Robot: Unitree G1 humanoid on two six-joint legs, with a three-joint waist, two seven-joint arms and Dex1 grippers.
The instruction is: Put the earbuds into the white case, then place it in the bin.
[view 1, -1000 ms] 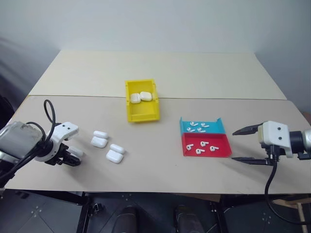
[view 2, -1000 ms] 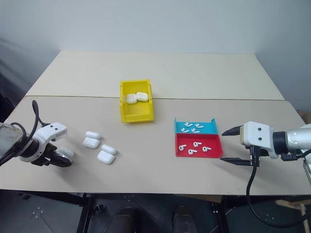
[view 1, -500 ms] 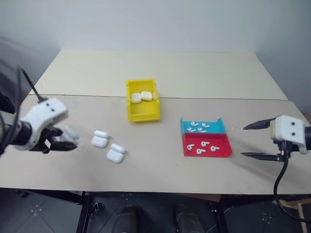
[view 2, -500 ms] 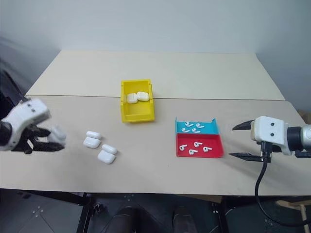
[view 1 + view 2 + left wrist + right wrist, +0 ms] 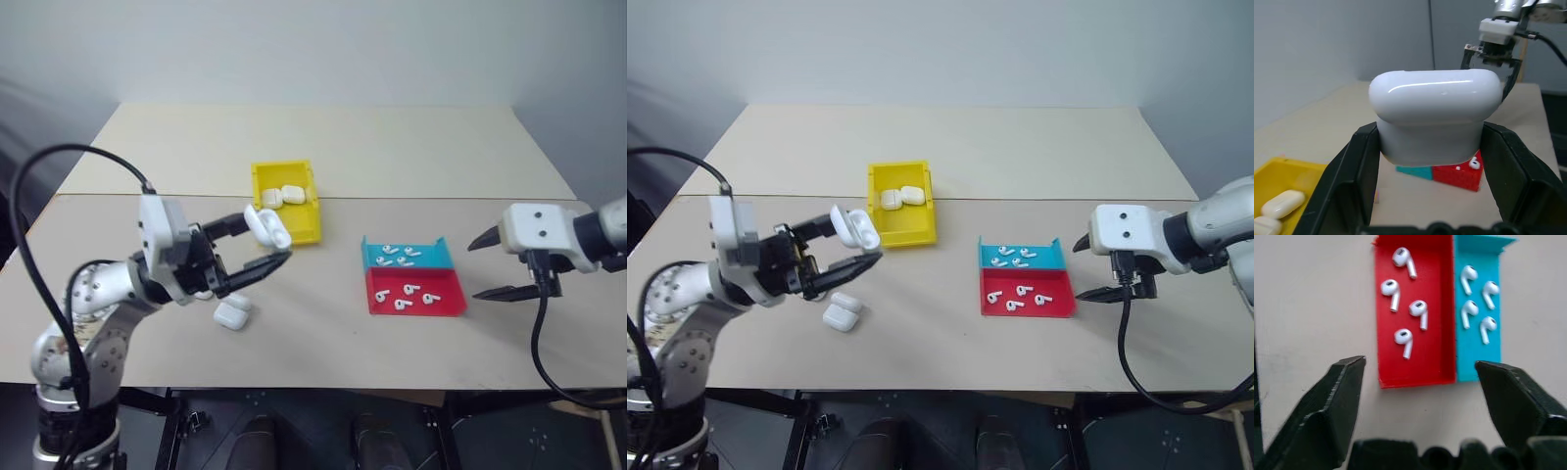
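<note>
between left gripper (image 5: 1430, 196) fingers – white case (image 5: 1434, 115), lid open.

Plain grey wall (image 5: 323, 49) behind; two beige counter (image 5: 333, 147) slabs butted together, seam across; dark floor (image 5: 304, 431) underneath.

Lighting was pretty soft and even on my feed, looked like it came from overhead, so the table (image 5: 392, 147) only had faint shadows. The back-left corner went dim. There was a bright glare streak across the white case (image 5: 1435, 115) in the left wrist view. The fingers (image 5: 1327, 416) up close in the right wrist view were blurry, and the red tray (image 5: 1415, 333) beyond them was a bit soft.
</note>
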